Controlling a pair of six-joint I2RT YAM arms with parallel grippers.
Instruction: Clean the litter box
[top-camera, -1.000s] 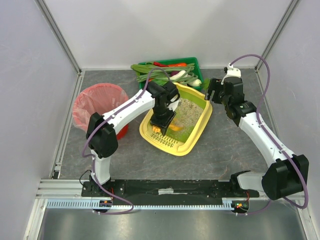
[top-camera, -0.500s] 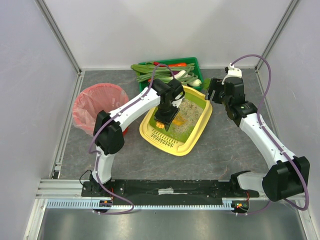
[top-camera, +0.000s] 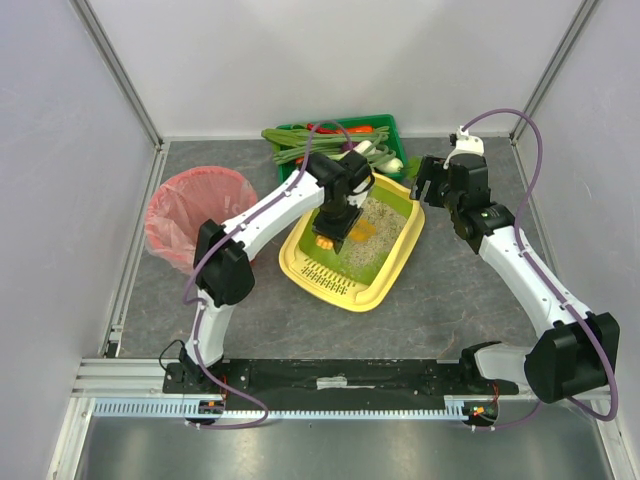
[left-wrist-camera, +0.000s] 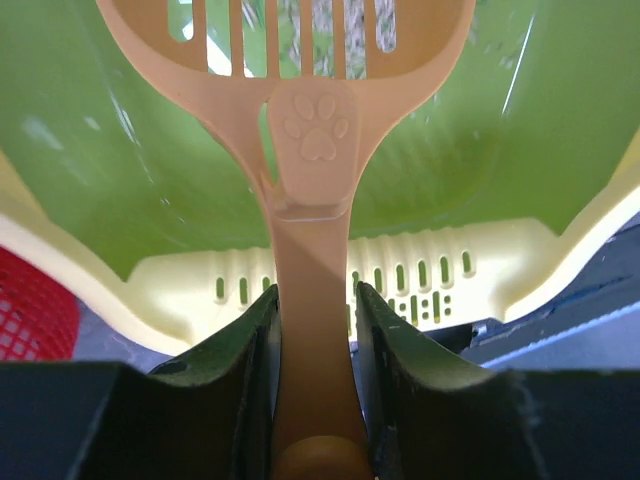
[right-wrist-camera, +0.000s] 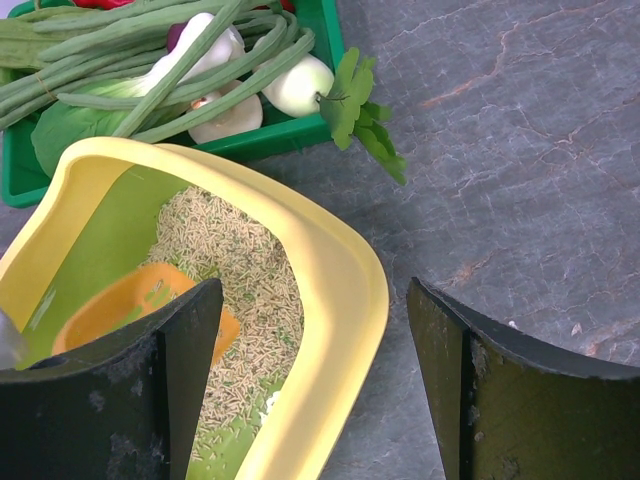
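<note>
1. Left fingers are closed narrow on the handle of an orange slotted scoop, one finger pressed to each side of it. A paw print is moulded into the handle just beyond the grip.
2. Right fingers stand wide apart and hold nothing. They hang above the far right corner of the litter box, and its yellow rim runs under the gap between them. Neither finger touches the rim.
3. The litter box lies in the middle of the surface, between the two arms. Its slotted yellow ledge is at the near end, and pale litter lies on the green floor.
4. The scoop's head is inside the box at the edge of the litter. In the right wrist view it is partly hidden behind one finger.
5. A green crate of vegetables stands just beyond the box's far end, heaped with long beans and white roots. A leafy sprig lies on the surface beside the box's corner.
6. A red bin with a pink bag stands to the left of the box, beside the left arm.
</note>
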